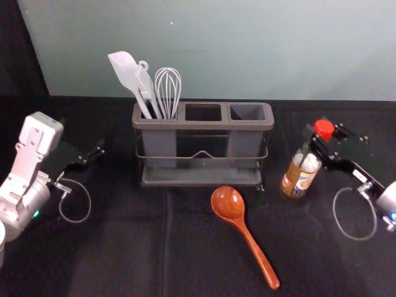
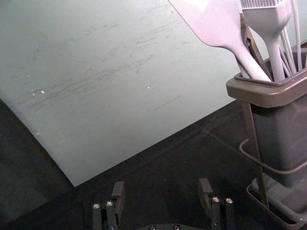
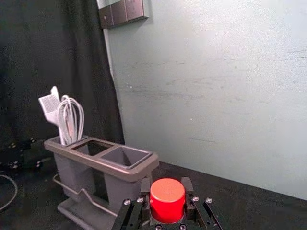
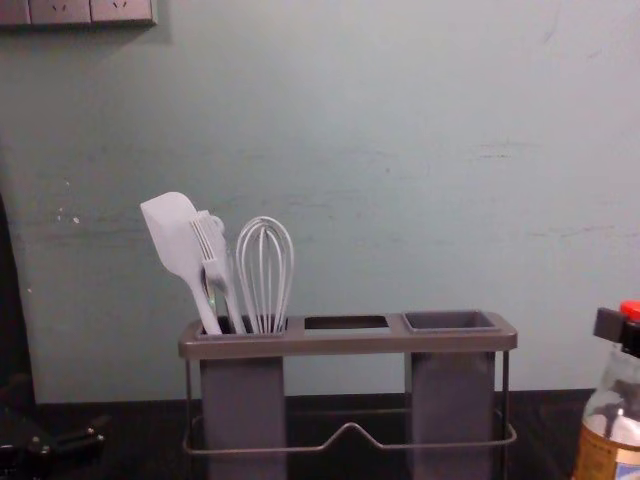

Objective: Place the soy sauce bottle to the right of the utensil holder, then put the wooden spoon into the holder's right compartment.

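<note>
Red caps the soy sauce bottle [image 1: 299,177], pinched by the right gripper [image 1: 324,132] to the utensil holder's [image 1: 204,125] right; the wooden spoon [image 1: 246,234] lies nearer. At left, the left gripper [image 1: 82,137] gapes wide.

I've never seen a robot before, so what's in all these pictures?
It's a robot with two arms. Its cameras look down from the head, across from the chest, and out from each wrist.

On the dark table lies a wooden spoon. Behind it stands a utensil holder, with a white spatula and a whisk in its left compartment.

The right gripper is holding the soy sauce bottle just under its red cap. The left gripper is open and empty.
</note>
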Action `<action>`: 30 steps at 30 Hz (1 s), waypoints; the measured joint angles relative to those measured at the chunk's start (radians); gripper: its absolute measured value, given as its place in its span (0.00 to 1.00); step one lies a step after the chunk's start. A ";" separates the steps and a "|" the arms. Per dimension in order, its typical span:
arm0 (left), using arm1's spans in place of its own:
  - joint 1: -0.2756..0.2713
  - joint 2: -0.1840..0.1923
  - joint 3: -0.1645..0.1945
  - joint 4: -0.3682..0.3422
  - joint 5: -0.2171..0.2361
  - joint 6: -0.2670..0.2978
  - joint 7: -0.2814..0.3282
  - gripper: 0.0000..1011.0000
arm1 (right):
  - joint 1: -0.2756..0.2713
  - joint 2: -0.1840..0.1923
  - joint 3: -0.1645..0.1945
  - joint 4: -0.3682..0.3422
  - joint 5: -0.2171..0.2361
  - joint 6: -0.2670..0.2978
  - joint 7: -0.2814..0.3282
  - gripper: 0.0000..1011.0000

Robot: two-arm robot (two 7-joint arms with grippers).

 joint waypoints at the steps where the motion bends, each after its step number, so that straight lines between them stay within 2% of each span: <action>1: 0.000 0.000 0.000 0.000 0.000 0.000 0.000 0.99 | 0.016 -0.008 -0.006 0.015 -0.003 0.000 0.000 0.38; 11: 0.000 0.000 0.000 0.000 0.000 0.000 0.000 0.99 | 0.105 -0.043 -0.034 0.099 -0.035 -0.006 -0.001 0.38; 17: 0.000 0.000 0.000 0.000 0.000 0.000 0.000 0.99 | 0.140 -0.058 -0.040 0.134 -0.037 0.002 0.003 0.38; 30: 0.000 0.000 0.000 0.000 0.000 0.000 0.000 0.99 | 0.157 -0.074 -0.052 0.152 -0.039 0.002 0.008 0.38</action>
